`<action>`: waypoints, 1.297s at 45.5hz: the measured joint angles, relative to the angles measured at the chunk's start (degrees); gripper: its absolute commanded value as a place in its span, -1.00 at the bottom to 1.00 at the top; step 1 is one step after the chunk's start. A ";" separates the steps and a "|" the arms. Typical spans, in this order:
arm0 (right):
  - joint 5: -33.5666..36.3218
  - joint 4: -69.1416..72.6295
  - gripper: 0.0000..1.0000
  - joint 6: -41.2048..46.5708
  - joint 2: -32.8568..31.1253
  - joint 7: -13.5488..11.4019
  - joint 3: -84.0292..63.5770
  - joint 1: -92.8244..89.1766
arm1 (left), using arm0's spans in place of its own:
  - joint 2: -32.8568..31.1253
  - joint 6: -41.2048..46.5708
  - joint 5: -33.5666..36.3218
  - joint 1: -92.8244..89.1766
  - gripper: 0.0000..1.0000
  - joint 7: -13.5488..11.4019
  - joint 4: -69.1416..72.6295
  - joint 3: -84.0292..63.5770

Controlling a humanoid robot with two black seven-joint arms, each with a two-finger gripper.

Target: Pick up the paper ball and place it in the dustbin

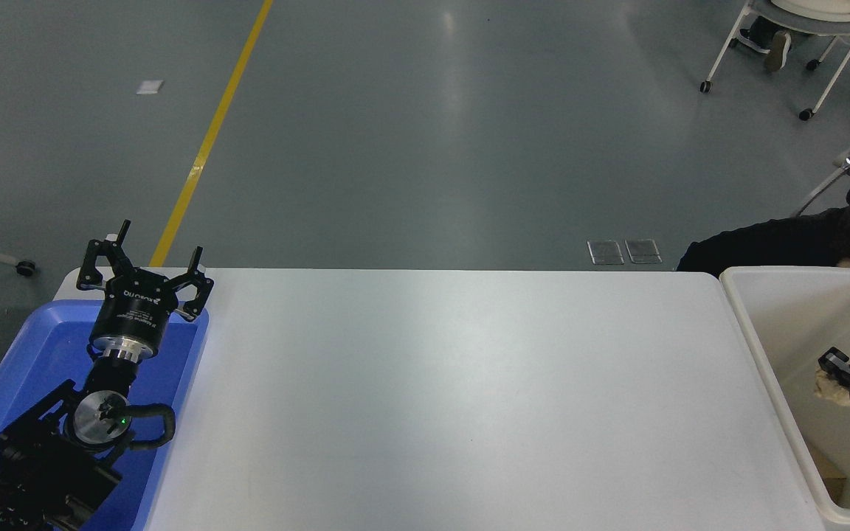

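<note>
The paper ball (828, 386), a tan wrinkly wad, is held in my right gripper (835, 375), which comes in from the right edge. The gripper is shut on the ball and holds it over the inside of the dustbin (755, 324), a large cream-white bin at the table's right end. Only the gripper's front part shows; the rest is cut off by the picture's edge. My left gripper (144, 258) is open and parked above the blue tray (34, 346) at the lower left.
A flat brown scrap (829, 473) lies at the bottom of the dustbin. A person's black sleeve (764, 247) rests behind the bin's far rim. A wheeled chair (801, 29) stands on the floor at the top right.
</note>
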 measured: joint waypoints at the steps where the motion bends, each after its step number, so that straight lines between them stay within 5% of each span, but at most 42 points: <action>1: 0.06 -0.07 1.00 -0.07 0.12 0.00 0.04 -0.08 | 0.00 0.00 -0.01 0.00 1.00 0.00 0.00 0.00; 20: -0.07 1.89 1.00 -0.11 -1.66 0.08 -5.18 5.06 | 0.00 0.00 0.00 -0.03 1.00 0.00 0.00 0.01; 33: -2.66 19.58 1.00 2.45 -9.41 0.00 -23.45 26.28 | 0.00 -0.03 0.01 -0.10 1.00 0.05 -0.04 0.13; 49: -9.48 46.32 1.00 24.84 -11.48 -0.63 -39.63 63.33 | 0.00 -0.10 -0.01 -0.11 1.00 0.08 -0.03 0.17; 59: -4.70 59.34 1.00 34.57 -6.59 -1.73 -42.72 77.72 | 0.01 -0.06 -0.01 -0.03 1.00 0.07 0.00 0.13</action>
